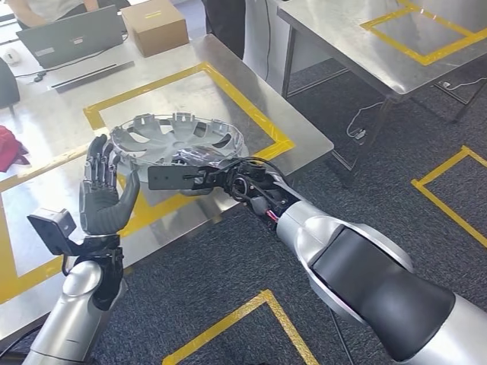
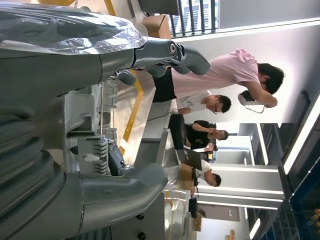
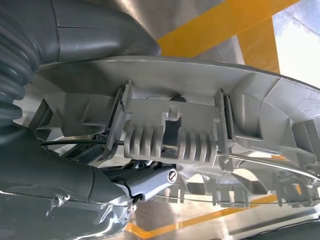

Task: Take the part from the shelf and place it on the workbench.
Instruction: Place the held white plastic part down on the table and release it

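The part is a silver wheel cover (image 1: 178, 137) lying low over the yellow-taped square of the steel workbench (image 1: 57, 122); whether it rests on the top I cannot tell. My right hand (image 1: 221, 176) reaches over its near rim. The right wrist view shows the thick thumb (image 3: 94, 35) on one side of the ribbed rim (image 3: 170, 135) and a finger (image 3: 151, 182) on the other, gripping it. My left hand (image 1: 103, 194) stands upright just left of the cover, palm toward it, fingers apart and holding nothing. The left wrist view shows the cover's clips (image 2: 94, 150) between the spread fingers (image 2: 124, 187).
A laptop (image 1: 71, 34) and a cardboard box (image 1: 155, 24) sit at the workbench's far side, a red cloth (image 1: 8, 148) at its left edge. A second steel table (image 1: 390, 38) stands to the right across grey carpet. People (image 2: 211, 80) stand nearby.
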### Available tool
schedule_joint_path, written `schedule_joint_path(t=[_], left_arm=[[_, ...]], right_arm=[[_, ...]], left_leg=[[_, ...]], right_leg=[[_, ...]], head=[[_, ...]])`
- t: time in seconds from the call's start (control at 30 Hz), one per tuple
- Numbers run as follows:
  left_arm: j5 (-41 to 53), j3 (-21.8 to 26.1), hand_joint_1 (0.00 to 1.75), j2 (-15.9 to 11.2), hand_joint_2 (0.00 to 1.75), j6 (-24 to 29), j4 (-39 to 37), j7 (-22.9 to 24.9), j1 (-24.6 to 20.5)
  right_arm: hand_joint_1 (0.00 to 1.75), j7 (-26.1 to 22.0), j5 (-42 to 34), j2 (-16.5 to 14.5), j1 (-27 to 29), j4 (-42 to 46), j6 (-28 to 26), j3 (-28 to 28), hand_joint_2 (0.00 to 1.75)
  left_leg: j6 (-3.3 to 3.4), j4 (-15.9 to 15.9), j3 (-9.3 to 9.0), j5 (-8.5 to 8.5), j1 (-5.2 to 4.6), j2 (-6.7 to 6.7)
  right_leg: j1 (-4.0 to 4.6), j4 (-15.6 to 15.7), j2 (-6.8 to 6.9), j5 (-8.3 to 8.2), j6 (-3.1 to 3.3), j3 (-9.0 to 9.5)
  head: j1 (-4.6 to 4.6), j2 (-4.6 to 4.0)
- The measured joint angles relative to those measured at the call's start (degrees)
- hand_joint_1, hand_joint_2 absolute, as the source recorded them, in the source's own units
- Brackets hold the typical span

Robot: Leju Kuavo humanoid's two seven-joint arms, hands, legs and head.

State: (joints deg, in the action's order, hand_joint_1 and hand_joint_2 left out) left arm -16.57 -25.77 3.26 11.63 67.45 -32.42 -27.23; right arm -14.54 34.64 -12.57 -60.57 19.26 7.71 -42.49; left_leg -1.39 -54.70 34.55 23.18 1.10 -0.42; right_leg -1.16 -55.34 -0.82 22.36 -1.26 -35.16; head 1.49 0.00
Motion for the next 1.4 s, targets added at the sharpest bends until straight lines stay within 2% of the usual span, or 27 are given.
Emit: schedule_joint_path(t=[0.27,0.53,0.73,0.87,1.4], left_arm=[[-1.26,0.0,0.0,-0.05,1.75,-0.05,0.0,1.41,0.15],[-1.49,0.0,0.0,-0.3,1.75,0.53,0.55,0.46,0.13],[-1.44,0.0,0.0,-0.71,1.75,1.3,3.06,1.49,0.15],[-1.29,0.0,0.0,-0.98,1.75,1.53,4.63,1.83,0.18],[-0.96,0.0,0.0,-1.55,1.75,0.71,6.61,1.93,0.27]], right_arm=[[1.75,0.02,-0.66,0.02,-0.27,-0.07,-4.43,0.46,1.75],[1.75,0.34,-0.57,0.02,-0.29,-0.41,-6.47,1.61,1.75],[1.75,0.46,-0.25,0.02,-0.29,-0.51,-7.27,1.96,1.75],[0.0,0.48,0.21,0.02,-0.29,-0.51,-7.54,2.26,0.0],[0.0,0.62,1.26,0.04,-0.31,-0.53,-8.07,3.91,0.0]], left_leg=[[0.0,-0.01,0.0,0.0,0.0,0.01],[0.0,-0.03,-0.01,0.0,0.0,0.01],[0.0,-0.03,0.0,0.0,0.0,0.01],[0.01,-0.03,0.0,0.0,0.0,0.01],[0.01,-0.04,-0.01,0.01,0.0,0.02]], right_leg=[[0.0,0.0,0.0,-0.01,-0.01,0.0],[0.0,0.0,-0.01,-0.01,-0.02,0.01],[0.0,0.0,0.0,-0.01,-0.02,0.02],[0.0,0.0,0.0,-0.01,-0.02,0.02],[0.0,0.0,-0.01,-0.01,-0.02,0.02]], head=[[0.0,0.0],[0.0,0.0],[0.01,0.0],[0.0,0.0],[-0.01,0.0]])
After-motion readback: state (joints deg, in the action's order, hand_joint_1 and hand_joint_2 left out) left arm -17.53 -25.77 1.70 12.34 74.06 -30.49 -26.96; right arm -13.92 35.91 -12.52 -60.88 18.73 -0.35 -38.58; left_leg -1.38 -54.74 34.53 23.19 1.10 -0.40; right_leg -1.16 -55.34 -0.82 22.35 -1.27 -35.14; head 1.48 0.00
